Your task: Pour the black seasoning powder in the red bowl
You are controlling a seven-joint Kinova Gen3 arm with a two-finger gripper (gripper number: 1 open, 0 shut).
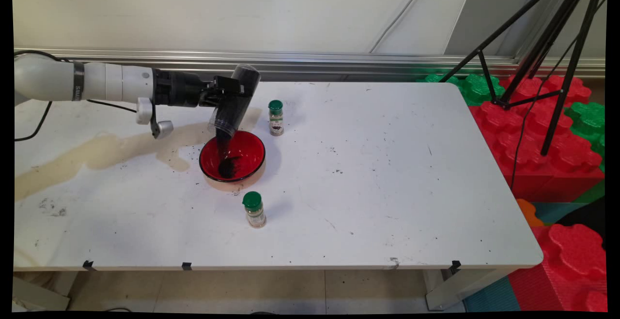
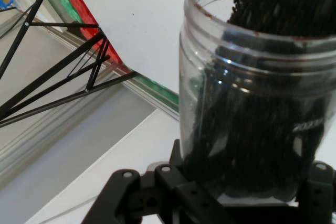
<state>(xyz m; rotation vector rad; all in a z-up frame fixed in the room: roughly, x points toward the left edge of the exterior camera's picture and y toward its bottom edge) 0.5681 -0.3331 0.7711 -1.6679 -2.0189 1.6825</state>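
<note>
The end effector (image 1: 227, 94) is closed around a clear plastic jar (image 1: 236, 100), gripping it by its body and holding it tipped mouth-down over a red bowl (image 1: 233, 157) on the white table (image 1: 363, 178). In the main view a dark stream of black granules (image 1: 226, 161) falls from the jar's mouth into the bowl, where a small heap lies on the red inside.

The hand view shows what the main view cannot: the jar's threaded open rim (image 2: 247, 19), with the dark, strand-like contents packed against the clear wall and sliding toward the mouth. The black linkage clasps the jar from both sides at the bottom edge; the fingertips themselves are hidden behind the jar.

The main view shows more of the surroundings. A green-capped spice bottle (image 1: 276, 117) stands upright just beyond the bowl, and a second green-capped spice bottle (image 1: 254, 209) stands near its front side. The arm's pale brown shadow falls across the table to the bowl's left.
</note>
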